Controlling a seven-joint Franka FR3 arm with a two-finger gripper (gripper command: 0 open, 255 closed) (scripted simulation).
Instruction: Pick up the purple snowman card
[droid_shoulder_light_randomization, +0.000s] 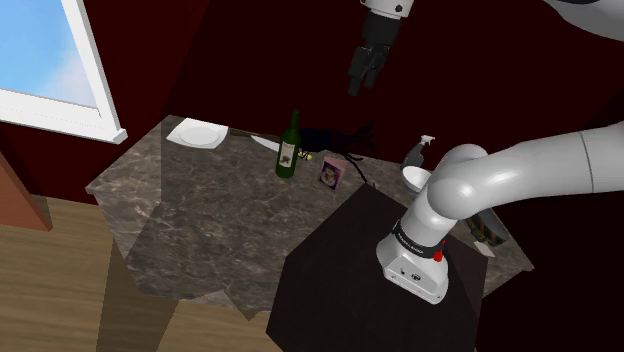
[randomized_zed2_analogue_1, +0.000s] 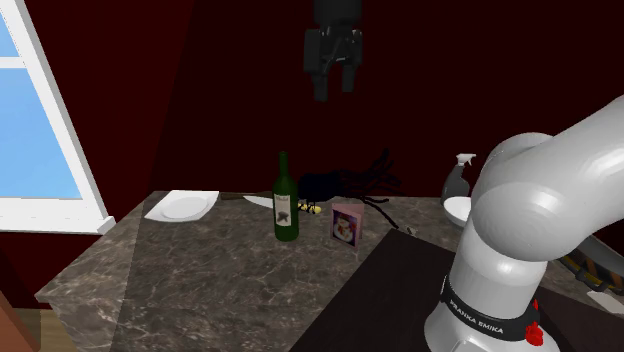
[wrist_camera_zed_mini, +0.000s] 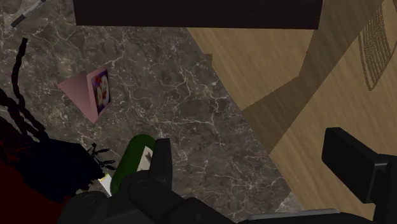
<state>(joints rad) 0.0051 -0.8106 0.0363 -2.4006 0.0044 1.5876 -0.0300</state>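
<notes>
Grey veined stone-look tabletop (droid_shoulder_light_randomization: 200, 215) carries all items. As seen in the shoulder view, a white square plate (droid_shoulder_light_randomization: 197, 132) lies well left of the upright dark green wine bottle (droid_shoulder_light_randomization: 289, 150). The purple folded snowman card (droid_shoulder_light_randomization: 332, 172) stands just right of the wine bottle. The all-black two-finger gripper (droid_shoulder_light_randomization: 360, 84) hangs high above and right of the wine bottle, fingers spread wide, grasping nothing. A grey spray bottle (droid_shoulder_light_randomization: 420, 152) stands well right of the wine bottle.
</notes>
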